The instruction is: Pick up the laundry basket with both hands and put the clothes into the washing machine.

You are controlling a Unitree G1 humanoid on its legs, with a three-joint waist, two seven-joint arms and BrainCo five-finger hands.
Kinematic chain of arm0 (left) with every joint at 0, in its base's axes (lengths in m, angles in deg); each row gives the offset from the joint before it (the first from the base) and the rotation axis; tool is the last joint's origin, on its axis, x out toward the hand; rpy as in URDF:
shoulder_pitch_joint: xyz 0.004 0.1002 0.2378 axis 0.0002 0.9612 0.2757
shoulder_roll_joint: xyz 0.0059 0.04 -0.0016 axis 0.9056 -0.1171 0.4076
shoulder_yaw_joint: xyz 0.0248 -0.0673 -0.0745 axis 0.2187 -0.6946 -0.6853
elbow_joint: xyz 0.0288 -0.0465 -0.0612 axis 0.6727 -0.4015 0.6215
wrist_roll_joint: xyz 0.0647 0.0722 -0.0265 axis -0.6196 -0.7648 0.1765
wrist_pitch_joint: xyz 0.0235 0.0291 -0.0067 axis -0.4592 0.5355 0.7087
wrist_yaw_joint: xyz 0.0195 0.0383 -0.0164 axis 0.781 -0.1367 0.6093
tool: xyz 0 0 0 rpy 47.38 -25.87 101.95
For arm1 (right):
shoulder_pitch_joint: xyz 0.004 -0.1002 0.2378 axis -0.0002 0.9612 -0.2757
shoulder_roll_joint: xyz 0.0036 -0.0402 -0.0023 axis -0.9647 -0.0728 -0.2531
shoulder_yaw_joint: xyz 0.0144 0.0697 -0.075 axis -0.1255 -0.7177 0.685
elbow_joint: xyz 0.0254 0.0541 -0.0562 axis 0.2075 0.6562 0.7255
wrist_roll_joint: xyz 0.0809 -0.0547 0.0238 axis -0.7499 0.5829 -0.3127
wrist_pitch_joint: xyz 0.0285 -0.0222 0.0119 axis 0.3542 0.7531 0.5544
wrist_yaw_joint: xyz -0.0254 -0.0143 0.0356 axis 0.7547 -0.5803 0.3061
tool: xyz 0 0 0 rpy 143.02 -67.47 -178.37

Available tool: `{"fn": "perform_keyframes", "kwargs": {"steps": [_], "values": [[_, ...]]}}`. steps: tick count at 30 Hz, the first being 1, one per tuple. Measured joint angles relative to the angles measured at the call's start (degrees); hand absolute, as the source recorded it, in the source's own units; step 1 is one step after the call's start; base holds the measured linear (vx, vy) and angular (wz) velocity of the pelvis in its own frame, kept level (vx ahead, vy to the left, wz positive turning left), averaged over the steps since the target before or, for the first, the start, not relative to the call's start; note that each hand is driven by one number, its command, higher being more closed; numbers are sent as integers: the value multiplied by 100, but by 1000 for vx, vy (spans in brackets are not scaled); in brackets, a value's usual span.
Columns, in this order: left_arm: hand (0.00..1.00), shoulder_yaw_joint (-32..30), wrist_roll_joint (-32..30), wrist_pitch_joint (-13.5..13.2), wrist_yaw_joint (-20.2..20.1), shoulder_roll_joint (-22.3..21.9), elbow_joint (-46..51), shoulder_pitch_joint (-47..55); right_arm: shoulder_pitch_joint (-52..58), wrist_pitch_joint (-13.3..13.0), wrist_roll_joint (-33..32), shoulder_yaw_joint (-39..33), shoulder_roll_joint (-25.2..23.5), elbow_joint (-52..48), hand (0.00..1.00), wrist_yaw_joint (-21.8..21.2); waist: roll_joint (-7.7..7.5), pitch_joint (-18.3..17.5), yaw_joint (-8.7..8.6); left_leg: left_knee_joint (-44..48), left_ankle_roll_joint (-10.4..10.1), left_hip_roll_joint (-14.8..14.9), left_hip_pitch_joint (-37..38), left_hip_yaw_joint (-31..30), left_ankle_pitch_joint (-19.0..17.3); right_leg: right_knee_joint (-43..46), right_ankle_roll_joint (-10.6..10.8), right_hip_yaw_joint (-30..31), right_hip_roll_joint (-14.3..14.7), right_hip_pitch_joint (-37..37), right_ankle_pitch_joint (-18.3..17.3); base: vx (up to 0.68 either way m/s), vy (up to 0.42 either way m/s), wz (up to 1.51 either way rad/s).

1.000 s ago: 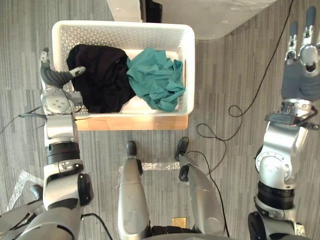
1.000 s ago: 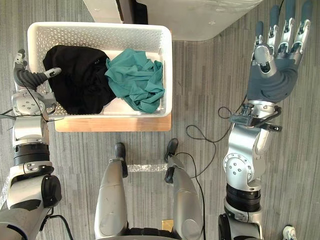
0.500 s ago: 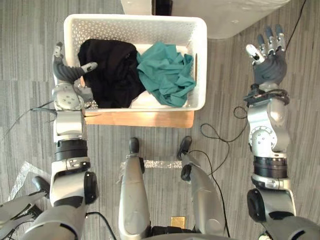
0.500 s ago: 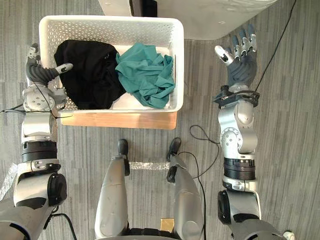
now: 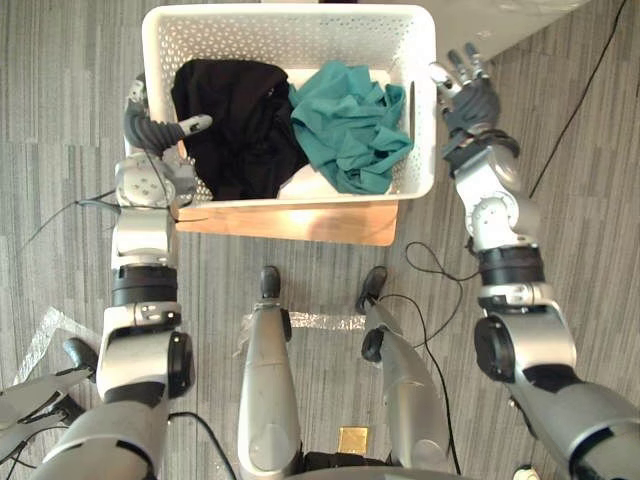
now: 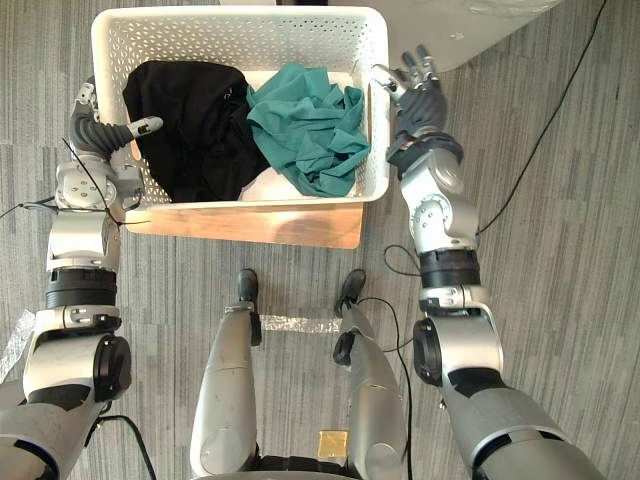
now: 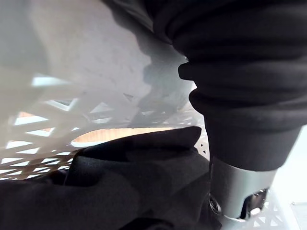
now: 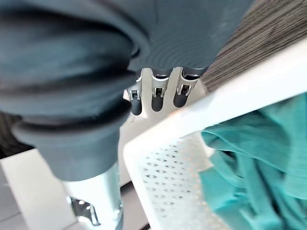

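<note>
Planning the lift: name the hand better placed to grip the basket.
Left. The left hand straddles the left wall of the laundry basket, thumb inside; the right hand is open outside the right wall.

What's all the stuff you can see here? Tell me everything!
laundry basket: one, white, on the wooden board.
black clothes: one heap, in the basket's left half.
teal clothes: one heap, in the basket's right half.
wooden board: one, light brown, under the basket.
washing machine: one, white, beyond the basket's far right corner.
floor: grey planks.
left hand: one, at the basket's left rim.
right hand: one, open, beside the basket's right rim.
</note>
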Motion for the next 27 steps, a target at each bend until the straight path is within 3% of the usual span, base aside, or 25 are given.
{"fn": "perform_keyframes", "kwargs": {"steps": [6,15,16,17,18,27], "values": [[0,12,310,-268,-79,111,-944,-768,-929,137,1190,-37,102,1476,0,-261,9,-6,-18,201,10,-4,-269,-99,4,-57,4,-68,8,-76,125,-62,21,3],[0,170,449,-416,-183,194,-1594,-1225,-1364,222,2021,-36,219,2416,0,-507,9,-6,-42,171,82,-27,-334,-132,78,-51,9,-174,-29,-89,122,-20,-5,4],[100,171,449,-428,-185,194,-1618,-1248,-1364,218,2037,-36,224,2423,0,-508,9,-6,-42,170,79,-29,-342,-138,80,-50,9,-179,-30,-93,122,2,-7,3],[100,172,450,-430,-188,194,-1657,-1312,-1371,211,2063,-36,248,2435,0,-520,9,-6,-42,168,71,-34,-365,-153,87,-47,9,-194,-35,-106,122,0,-7,6],[100,186,450,-439,-188,195,-1685,-1371,-1393,204,2074,-37,278,2460,100,-558,9,-6,-49,159,76,-43,-394,-170,109,-41,10,-213,-42,-126,122,-2,-7,7],[100,266,438,-489,-68,203,-1991,-1623,-1589,101,2083,-79,404,2809,100,-515,10,-5,-154,-36,79,-162,-413,-230,261,-27,10,-295,-141,-164,121,-7,-4,9]]}}
